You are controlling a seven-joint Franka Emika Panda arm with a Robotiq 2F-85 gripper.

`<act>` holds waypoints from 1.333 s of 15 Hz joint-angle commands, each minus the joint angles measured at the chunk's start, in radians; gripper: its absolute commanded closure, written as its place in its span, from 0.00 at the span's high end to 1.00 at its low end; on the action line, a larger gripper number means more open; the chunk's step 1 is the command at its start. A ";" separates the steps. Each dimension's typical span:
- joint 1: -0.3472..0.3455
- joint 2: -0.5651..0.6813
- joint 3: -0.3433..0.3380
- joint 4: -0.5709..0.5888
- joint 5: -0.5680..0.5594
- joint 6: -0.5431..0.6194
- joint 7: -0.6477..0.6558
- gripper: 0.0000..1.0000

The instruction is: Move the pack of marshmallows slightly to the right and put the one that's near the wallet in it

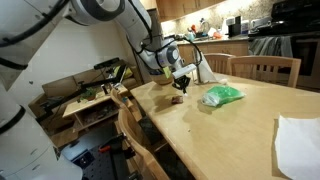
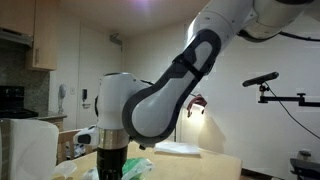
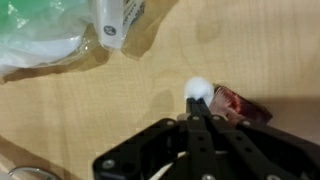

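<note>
In the wrist view my gripper [image 3: 199,100] has its two fingers drawn close together on a small white marshmallow [image 3: 199,87] at their tips. A dark red wallet [image 3: 243,104] lies on the wooden table just right of it. The pack of marshmallows [image 3: 40,35], a clear greenish bag, lies at the upper left. In an exterior view the gripper [image 1: 181,83] hangs just above the wallet [image 1: 176,99], with the green pack [image 1: 222,95] to its right on the table.
A white label or card [image 3: 120,20] lies beside the pack. A white cloth or paper [image 1: 298,140] lies on the table's near right. Wooden chairs [image 1: 265,68] stand around the table [image 1: 230,125]. In an exterior view the arm [image 2: 150,100] fills most of the picture.
</note>
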 commanded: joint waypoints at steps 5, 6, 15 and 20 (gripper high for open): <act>-0.055 0.001 -0.004 -0.050 0.000 0.051 0.032 0.00; -0.054 0.000 -0.016 -0.058 -0.005 0.054 0.045 0.00; 0.027 -0.044 -0.146 -0.110 -0.114 0.056 0.292 0.00; 0.082 -0.035 -0.213 -0.101 -0.202 0.043 0.445 0.00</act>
